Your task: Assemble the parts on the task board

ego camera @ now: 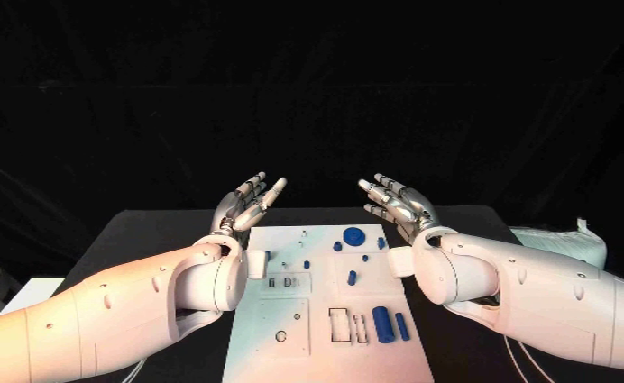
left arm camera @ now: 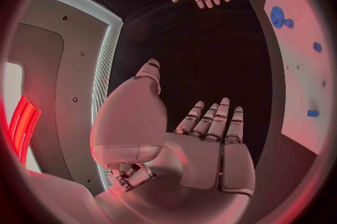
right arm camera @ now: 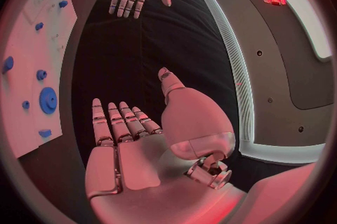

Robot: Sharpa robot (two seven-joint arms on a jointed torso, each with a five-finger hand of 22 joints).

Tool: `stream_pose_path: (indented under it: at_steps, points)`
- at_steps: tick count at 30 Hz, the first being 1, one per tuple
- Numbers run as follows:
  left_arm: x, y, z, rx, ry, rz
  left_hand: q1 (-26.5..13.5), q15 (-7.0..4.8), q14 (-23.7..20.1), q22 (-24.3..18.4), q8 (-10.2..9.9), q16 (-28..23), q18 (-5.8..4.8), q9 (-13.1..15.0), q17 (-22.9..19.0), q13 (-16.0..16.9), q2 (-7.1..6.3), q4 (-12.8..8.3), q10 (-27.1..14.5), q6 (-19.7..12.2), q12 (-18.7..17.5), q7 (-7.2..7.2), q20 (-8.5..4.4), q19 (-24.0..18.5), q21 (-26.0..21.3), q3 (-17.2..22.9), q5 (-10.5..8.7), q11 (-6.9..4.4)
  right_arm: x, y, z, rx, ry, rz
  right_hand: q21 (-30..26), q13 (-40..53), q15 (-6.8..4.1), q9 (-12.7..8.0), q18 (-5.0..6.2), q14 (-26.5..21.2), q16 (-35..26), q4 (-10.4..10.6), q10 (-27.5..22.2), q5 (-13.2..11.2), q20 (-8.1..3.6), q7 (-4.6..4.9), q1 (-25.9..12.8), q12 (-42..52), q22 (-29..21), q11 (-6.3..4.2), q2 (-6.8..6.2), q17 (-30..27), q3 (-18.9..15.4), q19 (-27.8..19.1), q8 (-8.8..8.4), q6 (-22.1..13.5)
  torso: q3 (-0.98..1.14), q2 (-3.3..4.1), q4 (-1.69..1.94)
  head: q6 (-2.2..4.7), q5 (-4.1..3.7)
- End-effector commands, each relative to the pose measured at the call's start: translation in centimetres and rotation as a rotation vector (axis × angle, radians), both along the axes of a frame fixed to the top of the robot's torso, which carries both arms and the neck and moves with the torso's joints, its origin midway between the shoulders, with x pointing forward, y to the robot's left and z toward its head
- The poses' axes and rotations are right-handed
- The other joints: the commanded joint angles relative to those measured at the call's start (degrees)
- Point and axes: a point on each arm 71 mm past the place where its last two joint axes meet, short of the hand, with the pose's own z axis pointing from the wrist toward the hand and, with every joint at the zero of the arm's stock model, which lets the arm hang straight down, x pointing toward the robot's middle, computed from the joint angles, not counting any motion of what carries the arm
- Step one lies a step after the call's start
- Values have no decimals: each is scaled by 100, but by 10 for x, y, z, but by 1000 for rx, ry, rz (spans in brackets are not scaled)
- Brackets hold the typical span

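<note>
Both the left robot hand [ego camera: 247, 203] and right robot hand [ego camera: 400, 203] hovered spread and empty, the white board [ego camera: 325, 311] and its blue parts [ego camera: 381, 323] lying untouched between and below them, apparently awaiting assembly.

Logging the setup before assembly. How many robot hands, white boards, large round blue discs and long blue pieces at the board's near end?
Silver robot hands: 2, left robot hand and right robot hand
White flat task board: 1
Large round blue disc: 1
Long blue pieces: 2
Total: 6
</note>
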Motion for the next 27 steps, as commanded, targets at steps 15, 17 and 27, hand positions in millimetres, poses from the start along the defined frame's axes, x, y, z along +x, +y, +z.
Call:
stream_pose_path:
  at_steps: [15,17,27]
  points:
    - [-8,18,8,-80,-46,-60,895,-233,3279,592,569,905,374,266,359,260,646,-124,3434,2755,607,701,48,3390,1348,444,-59,-50,19,-9,20,-367,-281,218,906,162,-273,243,625,4378,602,-1222,4165,-45,-78,417,1287,426,282,-188,-89,205,615,2922,469,4000,-13,112,-8,25,-30]
    - [-11,20,9,-90,-47,-75,1006,-348,3665,623,663,1003,374,295,392,249,712,-237,3757,3288,664,620,-56,3777,1501,460,-59,-144,20,-9,24,-413,-316,224,981,166,-336,240,631,4591,614,-1309,4330,-98,-153,390,1259,394,291,-237,-127,212,712,3110,452,4132,-14,163,0,43,-33]
    - [-34,23,22,-150,-43,-179,1218,-482,4100,524,565,907,387,214,414,205,860,-487,4164,3648,537,518,-182,4241,1531,508,-57,-260,28,-7,52,-738,-482,337,1506,187,-662,257,619,5547,656,-1572,5038,-273,-555,250,1210,251,468,-449,-361,301,1126,3958,365,4644,-13,535,82,130,-128]
